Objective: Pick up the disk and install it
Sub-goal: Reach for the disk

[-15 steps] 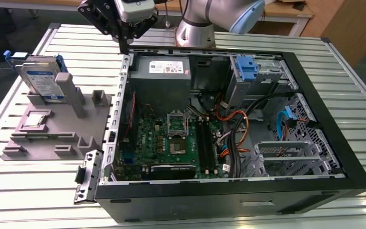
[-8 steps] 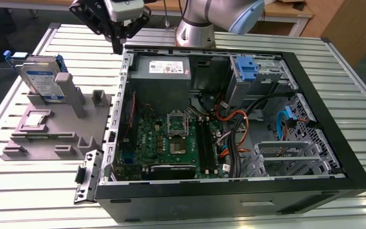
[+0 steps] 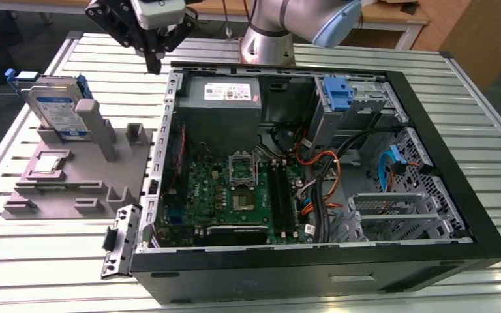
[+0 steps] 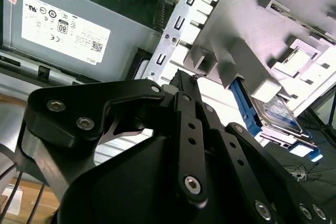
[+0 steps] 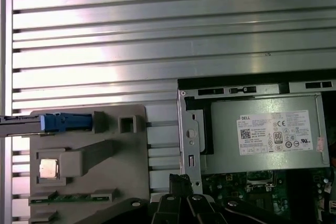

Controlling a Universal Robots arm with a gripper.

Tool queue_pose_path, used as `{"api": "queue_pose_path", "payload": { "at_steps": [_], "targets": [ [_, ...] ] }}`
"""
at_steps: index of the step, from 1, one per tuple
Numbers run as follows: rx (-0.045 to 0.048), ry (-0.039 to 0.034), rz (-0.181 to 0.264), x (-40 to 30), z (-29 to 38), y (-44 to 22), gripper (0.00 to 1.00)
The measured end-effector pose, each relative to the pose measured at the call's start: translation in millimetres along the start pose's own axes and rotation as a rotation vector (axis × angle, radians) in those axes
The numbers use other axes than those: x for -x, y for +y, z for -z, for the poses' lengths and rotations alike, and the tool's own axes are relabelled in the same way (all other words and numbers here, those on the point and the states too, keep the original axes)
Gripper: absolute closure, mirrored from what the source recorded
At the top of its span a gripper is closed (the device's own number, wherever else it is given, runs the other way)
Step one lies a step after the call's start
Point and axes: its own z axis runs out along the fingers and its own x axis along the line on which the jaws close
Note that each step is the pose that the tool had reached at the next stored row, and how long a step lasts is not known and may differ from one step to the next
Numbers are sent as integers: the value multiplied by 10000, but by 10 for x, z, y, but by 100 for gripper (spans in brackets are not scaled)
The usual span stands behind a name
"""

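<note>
Above the table (image 3: 42,261), at eleven o'clock of the open computer case (image 3: 481,215) in the exterior view, the gripper (image 3: 153,65) hangs pressed together, holding nothing. The disk (image 3: 57,109) stands upright in the grey holder (image 3: 68,176) at the case's nine o'clock.

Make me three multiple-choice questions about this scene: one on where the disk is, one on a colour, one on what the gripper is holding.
1. Where is the disk? A in the grey holder beside the computer; B inside the computer; C on the floor.
2. What colour is the clip on the disk? A red; B blue; C yellow.
3. What does the gripper hold? A the disk; B a cable; C nothing.
Answers: 1 A, it stands on edge in the holder, outside the computer. 2 B, blue plastic shows along its edges. 3 C, its shut fingertips are bare above the table.
</note>
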Motion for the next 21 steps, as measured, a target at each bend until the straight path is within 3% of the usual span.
{"api": "queue_pose_path", "payload": {
  "at_steps": [21],
  "targets": [
    [16, -56, 6, -238, -7, -19, 89]
  ]
}}
